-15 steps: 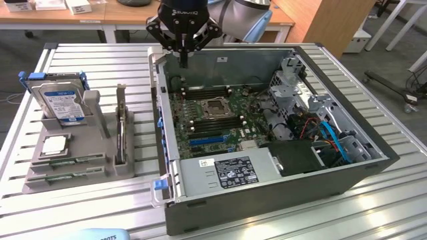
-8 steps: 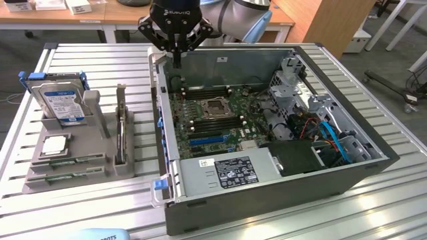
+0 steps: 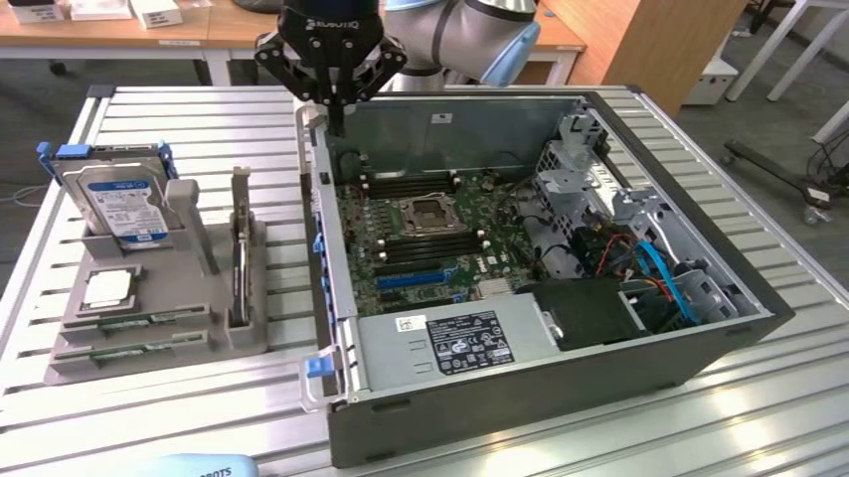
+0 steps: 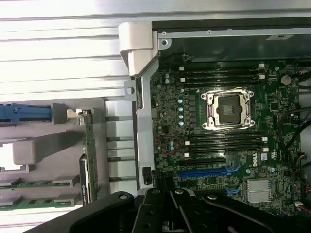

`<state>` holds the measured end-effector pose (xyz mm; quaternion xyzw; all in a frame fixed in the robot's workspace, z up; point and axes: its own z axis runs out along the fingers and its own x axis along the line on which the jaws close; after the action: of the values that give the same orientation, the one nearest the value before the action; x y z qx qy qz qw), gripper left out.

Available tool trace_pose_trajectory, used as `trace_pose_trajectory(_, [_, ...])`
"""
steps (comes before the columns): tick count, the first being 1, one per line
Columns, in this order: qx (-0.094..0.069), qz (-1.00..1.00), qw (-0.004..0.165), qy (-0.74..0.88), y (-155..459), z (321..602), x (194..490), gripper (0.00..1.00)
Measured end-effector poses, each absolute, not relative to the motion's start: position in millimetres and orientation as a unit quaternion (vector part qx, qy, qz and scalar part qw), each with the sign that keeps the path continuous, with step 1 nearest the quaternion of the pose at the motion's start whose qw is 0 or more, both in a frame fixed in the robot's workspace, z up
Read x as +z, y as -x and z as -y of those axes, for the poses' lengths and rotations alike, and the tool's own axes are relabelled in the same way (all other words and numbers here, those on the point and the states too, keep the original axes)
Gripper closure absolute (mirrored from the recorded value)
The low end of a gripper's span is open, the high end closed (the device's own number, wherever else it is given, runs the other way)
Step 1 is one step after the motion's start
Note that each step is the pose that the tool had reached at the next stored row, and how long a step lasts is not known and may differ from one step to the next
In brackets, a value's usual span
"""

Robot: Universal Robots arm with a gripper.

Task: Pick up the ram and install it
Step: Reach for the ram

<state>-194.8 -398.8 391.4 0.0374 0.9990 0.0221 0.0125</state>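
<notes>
Two ram sticks, thin green boards, lie flat in the front slots of a grey holder; one ram stick sits just behind the other. The wrist view shows them too. My gripper hangs shut and empty above the far left wall of the open computer case, well away from the holder. Its black fingers are pressed together. On the motherboard, dark memory slots run on both sides of the processor socket.
The holder also carries a hard drive in a blue-clipped bracket, a square silver chip and a tall upright card. A power supply and a drive cage fill the case. Everything stands on a slatted metal table.
</notes>
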Motion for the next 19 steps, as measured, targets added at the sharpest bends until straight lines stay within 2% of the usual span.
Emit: trace_pose_trajectory(19, [0.022,-0.999,0.012,-0.037,226.7,398.9,390.7,0.9])
